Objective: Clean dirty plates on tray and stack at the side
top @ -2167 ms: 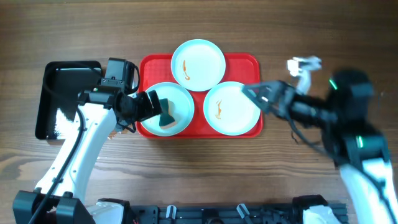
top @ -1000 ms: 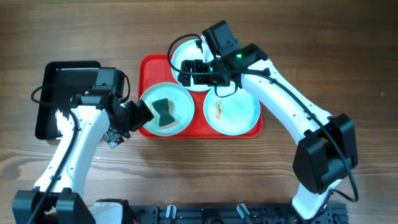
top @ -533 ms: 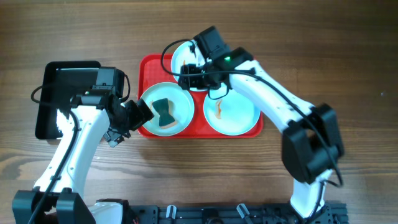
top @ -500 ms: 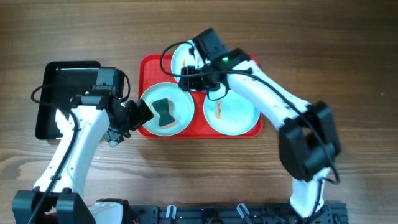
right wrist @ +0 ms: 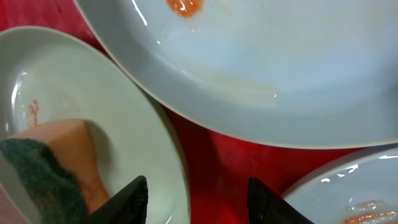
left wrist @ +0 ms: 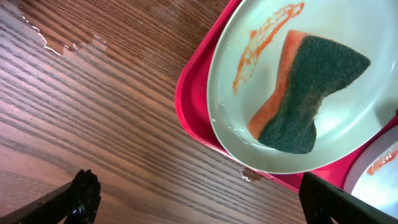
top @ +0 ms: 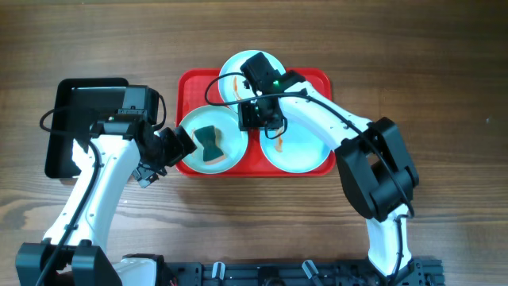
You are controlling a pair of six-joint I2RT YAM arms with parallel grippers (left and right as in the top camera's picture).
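The red tray [top: 190,81] holds three pale plates. The left plate [top: 226,127] carries a green and orange sponge [top: 209,144] and a smear. The top plate [top: 238,67] and the right plate [top: 305,151] are smeared too. My right gripper [top: 258,117] hovers low where the three plates meet, open about halfway. In the right wrist view it [right wrist: 202,199] straddles the left plate's [right wrist: 93,87] rim without touching it, above bare tray [right wrist: 224,162]. My left gripper [top: 176,147] is wide open over the wood beside the tray's left edge, [left wrist: 205,199] near the sponge plate [left wrist: 230,124].
A glossy black tray [top: 59,135] lies on the table at the far left, behind my left arm. Wet spots [left wrist: 68,46] show on the wood left of the red tray [left wrist: 193,112]. Bare wooden table surrounds the tray on the right and front.
My right gripper has moved from over the right plate down to the gap between the plates, and its jaws have narrowed. The left arm and the sponge have stayed put.
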